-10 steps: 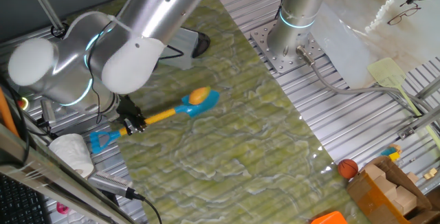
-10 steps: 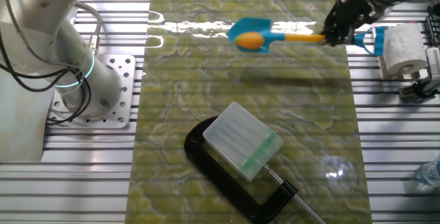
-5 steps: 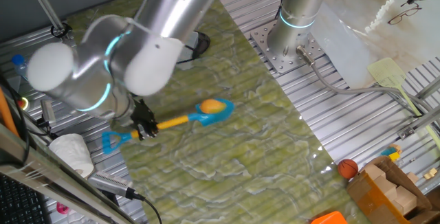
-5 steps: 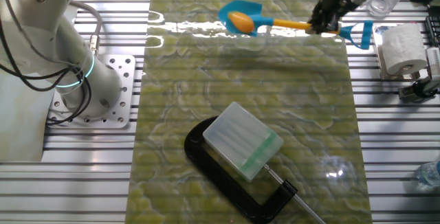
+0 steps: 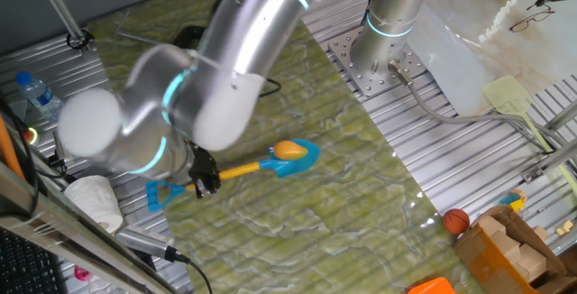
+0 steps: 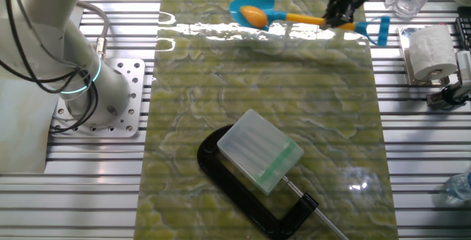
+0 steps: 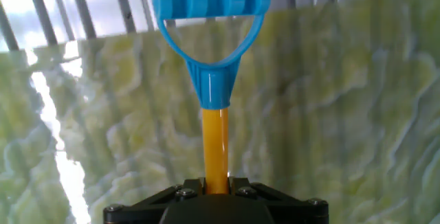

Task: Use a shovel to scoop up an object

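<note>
Looks like a robotics lab bench: ribbed aluminium slat table (image 6: 419, 159) with a green marbled mat (image 6: 257, 85) on top, a second silver robot arm's bolted base plate (image 5: 377, 64), a black C-clamp (image 6: 254, 196), loose black cables (image 6: 40, 71).

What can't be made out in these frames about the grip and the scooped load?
- Hand view: blue blade and orange-yellow oval lump out of frame; only the plastic toy shovel's yellow shaft and D-handle show.
- One fixed view: gripper fingers largely hidden by the arm.
- Other fixed view: gripper blurred; whether the lump sits steadily is too small to tell.
</note>
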Robot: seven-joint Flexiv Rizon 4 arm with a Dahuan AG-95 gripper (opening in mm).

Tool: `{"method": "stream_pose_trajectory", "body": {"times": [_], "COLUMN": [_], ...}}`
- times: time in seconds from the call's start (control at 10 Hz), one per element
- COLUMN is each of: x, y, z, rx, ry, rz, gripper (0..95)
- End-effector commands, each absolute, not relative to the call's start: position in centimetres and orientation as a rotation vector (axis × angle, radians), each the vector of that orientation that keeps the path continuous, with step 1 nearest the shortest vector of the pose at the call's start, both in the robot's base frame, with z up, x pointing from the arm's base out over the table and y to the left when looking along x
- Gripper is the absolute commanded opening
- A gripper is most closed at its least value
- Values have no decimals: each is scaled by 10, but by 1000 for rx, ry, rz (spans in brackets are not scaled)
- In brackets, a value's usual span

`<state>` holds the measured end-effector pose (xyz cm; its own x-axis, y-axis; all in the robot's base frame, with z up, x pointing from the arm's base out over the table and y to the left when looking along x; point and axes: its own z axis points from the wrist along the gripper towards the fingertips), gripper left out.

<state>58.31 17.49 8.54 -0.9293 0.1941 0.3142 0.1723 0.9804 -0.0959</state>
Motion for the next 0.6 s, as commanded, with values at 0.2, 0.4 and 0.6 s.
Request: {"method": "stream_pose_trajectory", "body": {"times": [0.2, 0.4, 0.6], "x": [575, 571, 565], "y": [182, 184, 185], "z": [84, 81, 79], "rx": [-253, -239, -220], "ry": [-2820, -2820, -2822], "rz": [122, 147, 173], "gripper": [0, 0, 0]}}
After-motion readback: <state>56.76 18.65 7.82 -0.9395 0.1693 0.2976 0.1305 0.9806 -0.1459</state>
